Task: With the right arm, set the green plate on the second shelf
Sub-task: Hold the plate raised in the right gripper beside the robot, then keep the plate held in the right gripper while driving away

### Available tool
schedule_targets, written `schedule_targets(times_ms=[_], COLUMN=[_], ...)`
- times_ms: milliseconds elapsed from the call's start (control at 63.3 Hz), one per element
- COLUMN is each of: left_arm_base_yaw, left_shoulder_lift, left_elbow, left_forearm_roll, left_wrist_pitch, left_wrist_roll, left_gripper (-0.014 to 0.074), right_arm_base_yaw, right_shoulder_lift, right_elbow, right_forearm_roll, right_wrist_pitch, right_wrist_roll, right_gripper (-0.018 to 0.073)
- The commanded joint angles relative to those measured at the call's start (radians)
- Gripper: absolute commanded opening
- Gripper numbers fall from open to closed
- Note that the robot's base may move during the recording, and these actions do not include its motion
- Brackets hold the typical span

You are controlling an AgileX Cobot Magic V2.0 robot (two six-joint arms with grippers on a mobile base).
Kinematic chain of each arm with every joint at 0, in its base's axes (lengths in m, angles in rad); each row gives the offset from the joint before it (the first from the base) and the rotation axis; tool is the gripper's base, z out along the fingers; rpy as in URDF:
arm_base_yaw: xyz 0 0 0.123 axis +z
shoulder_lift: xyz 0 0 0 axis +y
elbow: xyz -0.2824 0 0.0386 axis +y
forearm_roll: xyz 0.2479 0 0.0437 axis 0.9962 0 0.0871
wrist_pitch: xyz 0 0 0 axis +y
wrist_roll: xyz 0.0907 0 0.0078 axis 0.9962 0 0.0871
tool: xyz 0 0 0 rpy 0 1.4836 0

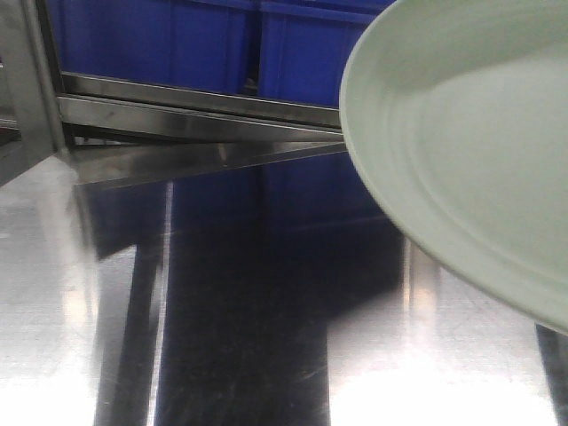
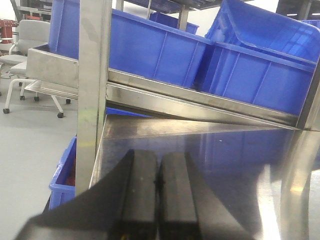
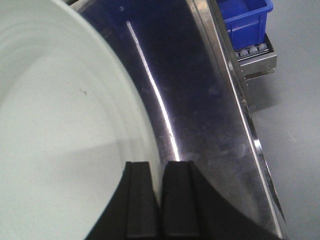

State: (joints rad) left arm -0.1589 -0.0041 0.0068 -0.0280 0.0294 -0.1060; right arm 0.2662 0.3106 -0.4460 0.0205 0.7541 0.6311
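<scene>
The green plate (image 1: 461, 151) is pale sage with faint rings. It hangs tilted at the upper right of the front view, above the steel shelf surface (image 1: 248, 337). In the right wrist view the plate (image 3: 60, 125) fills the left side. My right gripper (image 3: 159, 167) is shut on its rim, one finger on each face of the rim. My left gripper (image 2: 159, 185) is shut and empty, low over the steel shelf (image 2: 225, 150) beside an upright post (image 2: 92, 95). The right gripper itself does not show in the front view.
Blue plastic bins (image 2: 165, 50) stand on the shelf level behind, above a steel rail (image 1: 195, 111). The shelf's right edge (image 3: 250, 135) drops to the floor, with another blue bin (image 3: 245, 15) beyond. Office chairs (image 2: 25, 55) stand at far left.
</scene>
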Motion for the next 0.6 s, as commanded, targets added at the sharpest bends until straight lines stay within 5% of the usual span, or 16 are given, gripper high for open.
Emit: schedule_targets(times_ms=[0,585], left_arm_base_yaw=[-0.005,-0.005], left_shoulder_lift=[-0.018,-0.018], left_elbow=[0.041,0.041], left_forearm_roll=[-0.008,-0.008], left_wrist_pitch=[-0.087,-0.087], left_wrist_roll=[-0.003,-0.003], left_gripper=[0.013,0.013], right_arm_base_yaw=[-0.007,-0.007], right_shoulder_lift=[0.005,0.005], right_elbow=[-0.03,-0.03], right_forearm_roll=[-0.006,-0.006], right_wrist_pitch=[-0.102,-0.102], right_wrist_roll=[0.004,0.004], right_gripper=[0.0053,0.0053])
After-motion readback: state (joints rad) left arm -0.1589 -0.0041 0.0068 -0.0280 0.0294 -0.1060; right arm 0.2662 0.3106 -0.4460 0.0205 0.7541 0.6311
